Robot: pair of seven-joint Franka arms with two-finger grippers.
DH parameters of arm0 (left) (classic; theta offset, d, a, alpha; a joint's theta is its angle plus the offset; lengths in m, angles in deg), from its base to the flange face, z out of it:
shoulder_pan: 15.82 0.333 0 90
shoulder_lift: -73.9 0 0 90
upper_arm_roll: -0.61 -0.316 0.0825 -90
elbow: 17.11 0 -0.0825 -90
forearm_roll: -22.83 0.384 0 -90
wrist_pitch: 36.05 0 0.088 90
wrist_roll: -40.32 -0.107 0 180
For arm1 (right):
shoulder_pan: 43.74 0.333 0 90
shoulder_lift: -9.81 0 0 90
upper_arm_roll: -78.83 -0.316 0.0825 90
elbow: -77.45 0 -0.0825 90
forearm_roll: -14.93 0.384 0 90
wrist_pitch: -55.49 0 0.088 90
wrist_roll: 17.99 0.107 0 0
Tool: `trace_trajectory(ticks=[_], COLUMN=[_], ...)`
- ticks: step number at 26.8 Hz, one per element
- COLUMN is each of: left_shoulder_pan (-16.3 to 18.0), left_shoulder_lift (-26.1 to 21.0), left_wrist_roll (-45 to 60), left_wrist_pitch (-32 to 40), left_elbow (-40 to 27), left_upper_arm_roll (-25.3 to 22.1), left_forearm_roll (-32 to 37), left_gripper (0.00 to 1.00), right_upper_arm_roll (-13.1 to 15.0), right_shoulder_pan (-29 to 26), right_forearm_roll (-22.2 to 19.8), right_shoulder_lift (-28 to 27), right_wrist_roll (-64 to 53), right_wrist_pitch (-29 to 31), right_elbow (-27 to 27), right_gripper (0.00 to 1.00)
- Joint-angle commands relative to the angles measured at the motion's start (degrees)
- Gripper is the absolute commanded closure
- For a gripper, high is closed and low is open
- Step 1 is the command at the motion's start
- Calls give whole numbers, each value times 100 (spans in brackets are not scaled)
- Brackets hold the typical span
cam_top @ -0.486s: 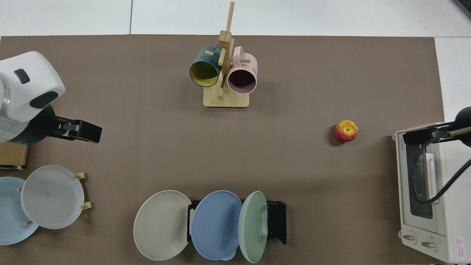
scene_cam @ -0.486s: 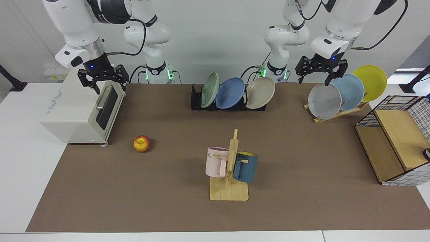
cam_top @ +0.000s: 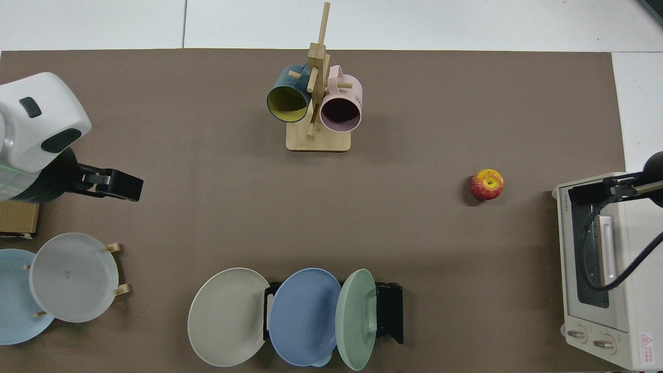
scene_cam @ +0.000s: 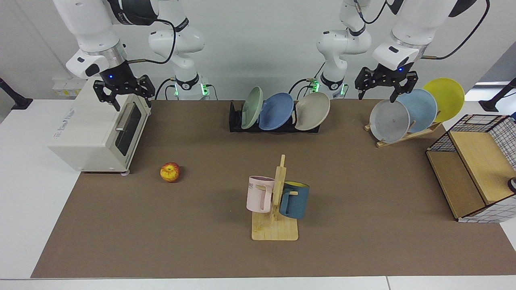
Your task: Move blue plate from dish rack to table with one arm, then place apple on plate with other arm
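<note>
Both spread wide and empty — left gripper [scene_cam: 385, 87], right gripper [scene_cam: 123, 92] — far from blue plate [scene_cam: 275, 111]; risks nudging neighbouring plates in dish rack [scene_cam: 236, 121].

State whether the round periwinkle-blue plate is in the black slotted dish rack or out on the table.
In the rack: the round periwinkle-blue plate leans in the black slotted dish rack, between a green plate and a beige plate.

We see a worktop [scene_cam: 363, 241] with the dish rack [scene_cam: 236, 121] at its back middle, holding the blue plate [scene_cam: 275, 111] between two other plates. The apple [scene_cam: 170, 172] lies toward the view's left, just beside a toaster oven [scene_cam: 92, 133]. A mug stand [scene_cam: 275, 209] sits in front, centrally.
</note>
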Motion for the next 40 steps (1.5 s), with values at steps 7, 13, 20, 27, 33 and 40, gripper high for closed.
trace_trajectory(ticks=[7,13,20,27,33,40], left_shoulder_pan=[-40,-14,-14,-84,-119,-119], left_shoulder_lift=[152,231,275,723,1233,1462], left_wrist_roll=[2,10,10,-51,-60,-60], left_wrist_pitch=[-27,-1,-18,-193,-720,-1467], left_elbow=[-140,-158,-219,-939,-1923,-3013], left_upper_arm_roll=[-44,-44,-35,44,324,992], left_forearm_roll=[53,106,97,-26,-439,-869], left_gripper=[0,0,0,0,0,0], right_upper_arm_roll=[-30,-30,-30,-30,-30,-30], right_shoulder_pan=[-41,-41,-41,-41,-41,-41], right_forearm_roll=[-21,-21,-21,-21,-21,-21], right_shoulder_lift=[46,46,46,46,46,46], right_wrist_roll=[-40,-40,-40,-40,-40,-40], right_wrist_pitch=[-41,-41,-41,-41,-41,-41], right_elbow=[7,7,7,7,7,-2], right_gripper=[0,0,0,0,0,0])
